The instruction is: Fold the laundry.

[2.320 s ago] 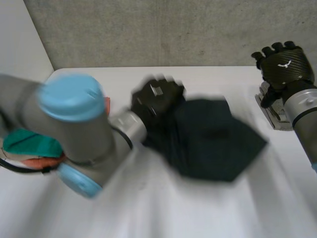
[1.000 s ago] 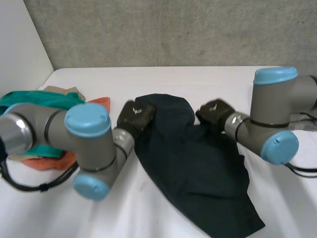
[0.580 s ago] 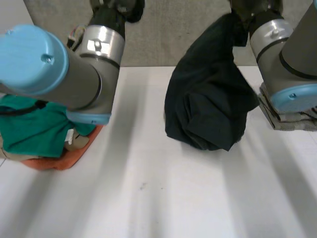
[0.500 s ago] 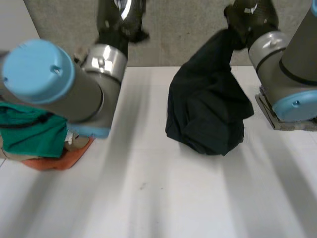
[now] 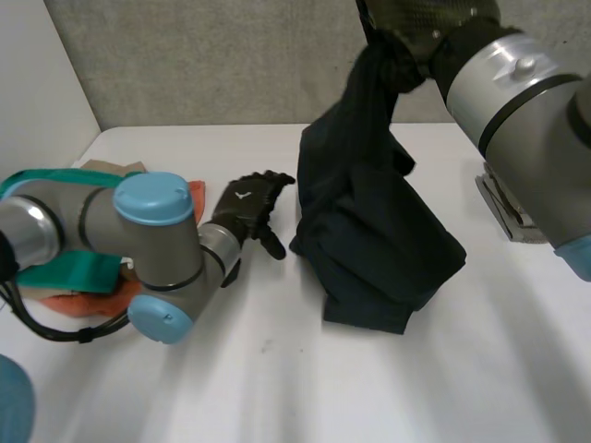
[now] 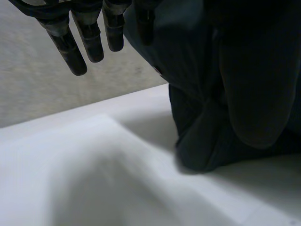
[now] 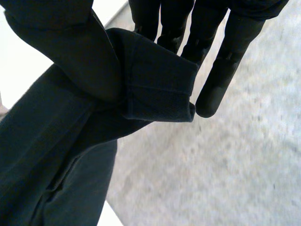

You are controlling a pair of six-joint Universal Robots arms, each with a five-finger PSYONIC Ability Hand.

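Laundry on show includes one dark garment [image 5: 374, 240], hanging from the robot's right hand [image 5: 416, 23] above the white table [image 5: 277, 369], with its lower part bunched in a heap on the tabletop. We count two hands. In the head view the right one is raised against the grey wall [image 5: 203, 55] and partly cut off by the frame's edge. Its own wrist view shows its fingers [image 7: 233, 42] reaching down behind a folded hem [image 7: 155, 82], and the cloth is gathered and gripped in that hand.

The left hand [image 5: 242, 210] lies low over the table just beside the garment's edge, apart from it as far as we can see. Its fingers [image 6: 70, 52] are straight and relaxed in its wrist view, with nothing in them, and the dark folds stand close by. A small white mark [image 5: 244, 195] sits on the back of this hand; we cannot read it as writing.

Behind the left arm [image 5: 152, 235] lies one pile of at least three pieces: a green cloth [image 5: 69, 270], an orange cloth [image 5: 65, 303] under it and a tan piece [image 5: 109, 167] at the far side. The arm hides much of this pile, so we cannot be sure of the count. What kind of garment the dark one is we cannot make out either. One stack of folded grey cloth [image 5: 506, 212] sits on the table beyond the right arm, partly covered by it.
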